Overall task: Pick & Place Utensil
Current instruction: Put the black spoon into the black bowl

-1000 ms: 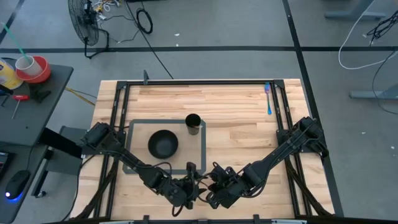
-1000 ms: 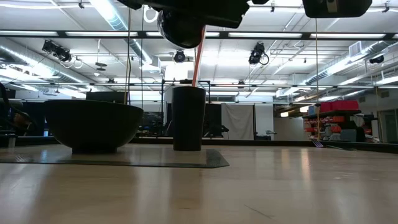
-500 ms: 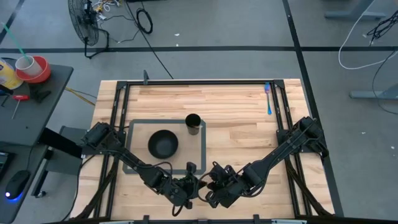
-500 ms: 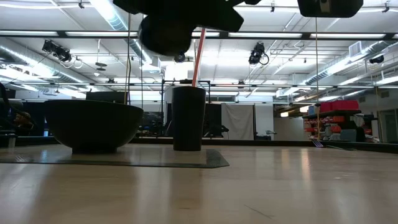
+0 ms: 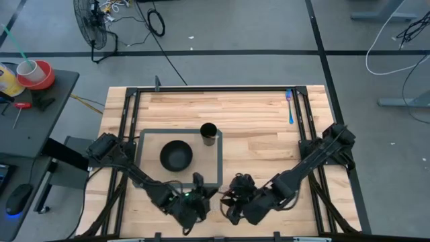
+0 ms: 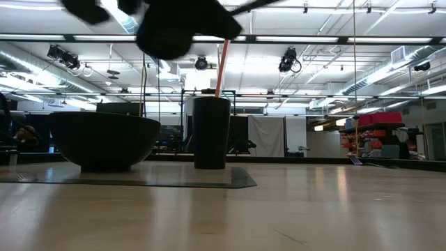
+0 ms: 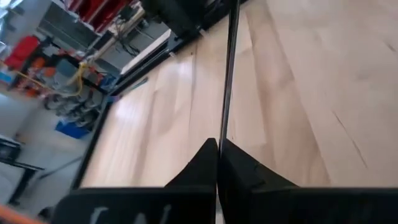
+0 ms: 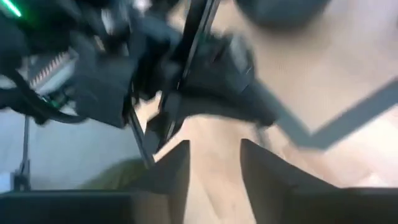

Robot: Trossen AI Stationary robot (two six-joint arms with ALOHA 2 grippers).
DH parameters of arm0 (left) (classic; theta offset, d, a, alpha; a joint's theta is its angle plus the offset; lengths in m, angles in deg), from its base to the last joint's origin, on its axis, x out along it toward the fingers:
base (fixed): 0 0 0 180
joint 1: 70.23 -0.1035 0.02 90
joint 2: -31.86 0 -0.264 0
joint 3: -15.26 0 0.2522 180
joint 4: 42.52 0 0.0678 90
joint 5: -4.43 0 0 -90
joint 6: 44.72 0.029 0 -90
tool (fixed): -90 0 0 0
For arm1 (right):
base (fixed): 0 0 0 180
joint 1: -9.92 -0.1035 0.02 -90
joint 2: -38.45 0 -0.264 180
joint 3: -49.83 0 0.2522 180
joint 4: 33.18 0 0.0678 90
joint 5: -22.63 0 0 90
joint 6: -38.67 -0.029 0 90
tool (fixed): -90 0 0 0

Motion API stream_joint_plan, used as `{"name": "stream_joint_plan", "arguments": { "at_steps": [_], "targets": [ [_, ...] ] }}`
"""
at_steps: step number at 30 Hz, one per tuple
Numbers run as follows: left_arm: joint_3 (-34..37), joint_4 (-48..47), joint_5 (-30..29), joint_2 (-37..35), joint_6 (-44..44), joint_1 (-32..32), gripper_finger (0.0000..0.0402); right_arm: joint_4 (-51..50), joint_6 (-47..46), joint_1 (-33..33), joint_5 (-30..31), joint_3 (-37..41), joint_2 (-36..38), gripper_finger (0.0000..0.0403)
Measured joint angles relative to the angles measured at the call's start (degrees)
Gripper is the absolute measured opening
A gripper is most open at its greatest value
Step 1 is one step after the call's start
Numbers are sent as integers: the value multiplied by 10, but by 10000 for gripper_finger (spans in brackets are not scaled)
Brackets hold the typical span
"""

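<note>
1. Wooden counter (image 5: 255,121) under bright workshop lights carries a grey mat (image 5: 216,158) with a black bowl (image 5: 176,156) and a dark cup (image 5: 209,134).
2. A thin dark utensil (image 7: 227,74) is pinched between the left gripper (image 7: 217,163) jaws, which are closed on its handle; it hangs above the counter's near edge, just off the mat's near corner.
3. Just beside it, the right gripper (image 8: 214,163) shows its jaws parted with nothing between them, facing the left gripper.
4. This looks like a hand-over just completed, the carry step beginning.
5. Next, the left arm likely needs to lift clear of the right gripper and bring the utensil over the cup or bowl, keeping it roughly level.
6. A blue utensil (image 5: 290,107) lies well apart at the far right edge.
</note>
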Motion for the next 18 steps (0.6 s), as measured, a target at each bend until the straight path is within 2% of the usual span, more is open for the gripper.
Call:
{"name": "stream_joint_plan", "arguments": {
  "at_steps": [3,6,8,12,15,18],
  "targets": [
    [0,-66,-24,-21,-23,24,6,9,36,-20,69,0,26,174],
    [0,-165,-47,-47,-93,43,8,23,83,-47,133,0,46,195],
    [0,-264,-74,-72,-164,57,8,34,125,-65,164,-1,48,201],
    [21,-451,-87,-130,-355,84,6,56,186,-89,202,-1,41,203],
    [78,-479,-112,-181,-445,114,6,76,245,-94,209,-1,23,200],
    [156,-442,-142,-243,-492,145,6,135,338,-90,220,-1,-3,198]
  ]
}}
